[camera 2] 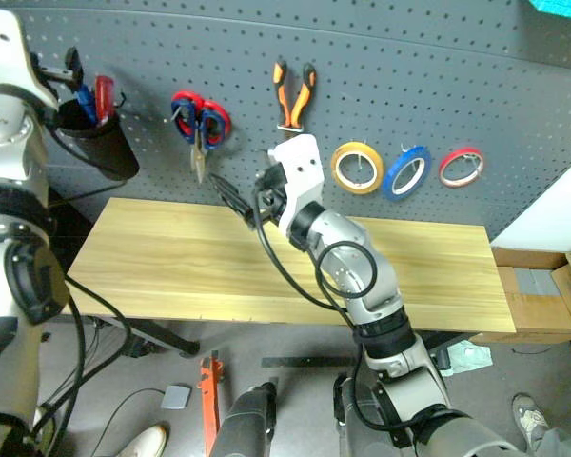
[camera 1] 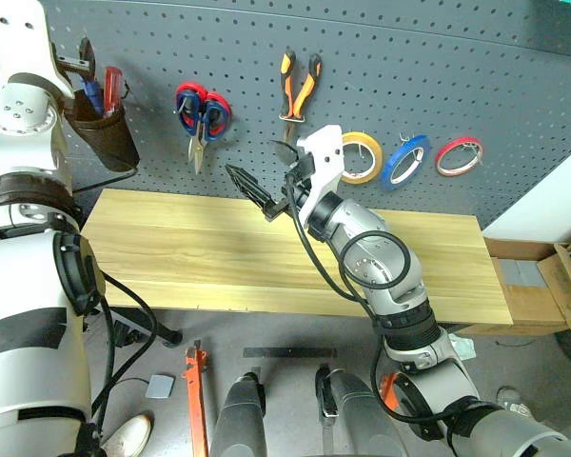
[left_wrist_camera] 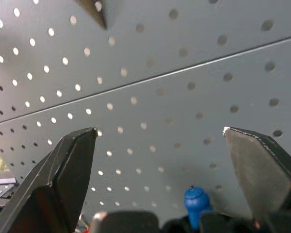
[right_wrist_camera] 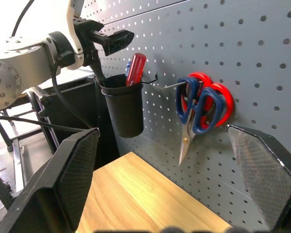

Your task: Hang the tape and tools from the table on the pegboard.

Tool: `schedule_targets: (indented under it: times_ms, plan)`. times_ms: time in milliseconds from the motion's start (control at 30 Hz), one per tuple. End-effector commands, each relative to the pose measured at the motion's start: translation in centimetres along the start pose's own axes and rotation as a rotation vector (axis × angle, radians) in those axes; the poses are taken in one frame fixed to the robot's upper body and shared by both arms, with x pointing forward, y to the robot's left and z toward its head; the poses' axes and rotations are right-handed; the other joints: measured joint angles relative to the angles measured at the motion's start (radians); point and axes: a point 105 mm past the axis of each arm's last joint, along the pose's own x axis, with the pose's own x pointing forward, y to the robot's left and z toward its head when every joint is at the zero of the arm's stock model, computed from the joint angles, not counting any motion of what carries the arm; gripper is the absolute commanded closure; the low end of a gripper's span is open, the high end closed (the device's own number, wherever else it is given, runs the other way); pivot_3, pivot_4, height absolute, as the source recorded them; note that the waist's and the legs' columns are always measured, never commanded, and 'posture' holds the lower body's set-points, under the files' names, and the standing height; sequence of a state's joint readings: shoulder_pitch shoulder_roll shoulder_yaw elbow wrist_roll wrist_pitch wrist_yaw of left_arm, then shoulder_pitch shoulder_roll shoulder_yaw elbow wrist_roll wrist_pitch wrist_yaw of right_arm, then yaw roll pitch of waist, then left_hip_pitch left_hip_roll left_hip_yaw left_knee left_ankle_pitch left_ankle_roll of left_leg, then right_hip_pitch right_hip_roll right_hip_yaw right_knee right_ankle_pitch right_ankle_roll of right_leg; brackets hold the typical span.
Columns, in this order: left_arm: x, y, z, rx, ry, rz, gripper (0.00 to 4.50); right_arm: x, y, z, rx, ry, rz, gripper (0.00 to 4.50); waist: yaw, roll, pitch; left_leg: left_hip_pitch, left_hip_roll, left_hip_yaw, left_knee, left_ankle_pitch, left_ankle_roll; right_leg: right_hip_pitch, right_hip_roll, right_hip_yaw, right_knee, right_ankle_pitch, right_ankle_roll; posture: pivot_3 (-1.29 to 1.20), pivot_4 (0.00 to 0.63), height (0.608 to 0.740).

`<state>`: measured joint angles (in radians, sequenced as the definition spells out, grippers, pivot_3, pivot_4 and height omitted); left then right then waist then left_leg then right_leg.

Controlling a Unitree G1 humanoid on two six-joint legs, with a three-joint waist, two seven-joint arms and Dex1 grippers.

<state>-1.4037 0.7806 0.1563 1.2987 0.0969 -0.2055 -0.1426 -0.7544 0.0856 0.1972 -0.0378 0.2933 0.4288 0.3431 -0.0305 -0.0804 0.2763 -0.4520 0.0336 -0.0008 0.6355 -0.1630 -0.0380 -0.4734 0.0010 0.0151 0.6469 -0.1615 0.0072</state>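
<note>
From the head views I see the pliers (camera 1: 298,86), blue tape (camera 1: 405,159) and blue-handled scissors (camera 1: 199,119) hung on the pegboard (camera 1: 400,57), above the bare counter (camera 1: 190,257). The right gripper (camera 1: 265,183) hangs wide and empty under the pliers.

In the left wrist view the left gripper (left_wrist_camera: 160,141) gapes empty, close to the pegboard; I'd back straight off.

In the right wrist view the black cup (right_wrist_camera: 123,107) beside the scissors holds screwdrivers; I cannot tell whether ours is there.

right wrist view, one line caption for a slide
Open right gripper faces blue-handled scissors hung over red-handled scissors on the grey pegboard.
</note>
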Motion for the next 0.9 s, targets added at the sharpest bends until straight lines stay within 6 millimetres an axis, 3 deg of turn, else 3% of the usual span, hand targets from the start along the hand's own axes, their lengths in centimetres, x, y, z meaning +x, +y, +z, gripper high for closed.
schedule_targets:
  times_ms: [33,267,433,567,833,900]
  plan:
    - [0.4,0.7,2.9,0.003,-0.082,0.018,0.01,-0.2,0.0,1.7,-0.029,-0.054,-0.005,0.0,0.0,0.0,0.0,0.0,0.0,0.0,0.0,0.0,0.0,0.0,0.0,0.0,0.0,0.0,0.0,-0.03,0.21,0.74]
    - [0.4,0.7,2.4,0.009,-0.068,0.022,0.01,-0.2,-0.1,1.6,-0.032,-0.051,-0.011,0.0,0.0,0.0,0.0,0.0,0.0,0.0,0.0,0.0,0.0,0.0,0.0,0.0,0.0,0.0,0.0,-0.03,0.211,0.74]
    - [0.4,0.5,5.1,-0.026,-0.192,0.018,0.01,-0.2,0.1,1.4,-0.027,-0.048,-0.007,0.0,0.001,0.0,0.0,0.0,0.0,0.0,0.0,0.0,0.0,0.0,0.0,0.0,0.0,0.0,0.0,-0.02,0.207,0.74]
    - [0.1,0.9,5.9,-0.054,-0.245,0.052,0.01,-0.2,0.4,1.4,-0.025,-0.052,-0.002,0.0,0.001,0.0,0.0,0.0,0.0,0.0,0.0,0.0,0.0,0.0,0.0,0.0,0.0,0.0,0.0,-0.02,0.204,0.74]
    - [-2.6,-0.6,6.7,-0.094,-0.311,0.059,0.01,-0.1,0.5,1.3,-0.02,-0.055,0.011,0.0,0.001,0.0,0.0,0.0,0.001,0.0,0.0,0.0,0.0,0.0,-0.003,0.001,0.001,0.0,0.0,0.0,0.196,0.74]
    - [-3.3,-1.0,6.4,-0.124,-0.286,0.057,0.38,-0.2,0.6,1.4,-0.02,-0.057,0.015,0.0,0.001,0.0,0.0,0.0,0.001,0.0,0.001,0.0,0.0,0.0,-0.003,0.0,0.002,0.0,0.0,0.01,0.191,0.74]
